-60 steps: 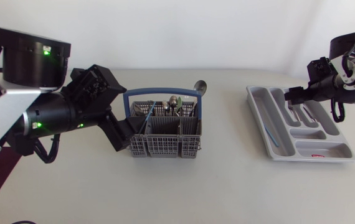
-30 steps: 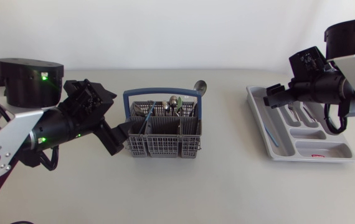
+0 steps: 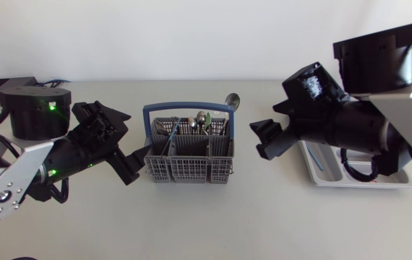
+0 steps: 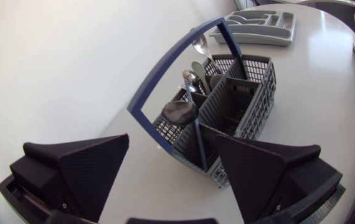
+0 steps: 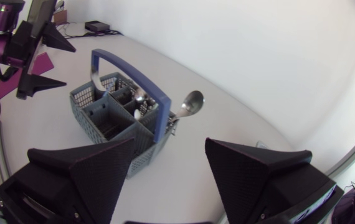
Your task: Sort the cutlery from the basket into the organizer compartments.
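left gripper: fingers apart; just beside basket end
right gripper: fingers apart; between basket and organizer
cutlery: standing in basket's far compartments

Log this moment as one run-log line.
left pincer: open, beside basket | right pincer: open, between basket and organizer | cutlery: in basket

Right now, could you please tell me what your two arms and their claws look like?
Both arms have silver-grey links with black joints; the left arm shows green lights and a black cable looped beneath it, the right arm a whitish mark. The left claw and right claw are matte black, each with two broad wedge-shaped fingers.
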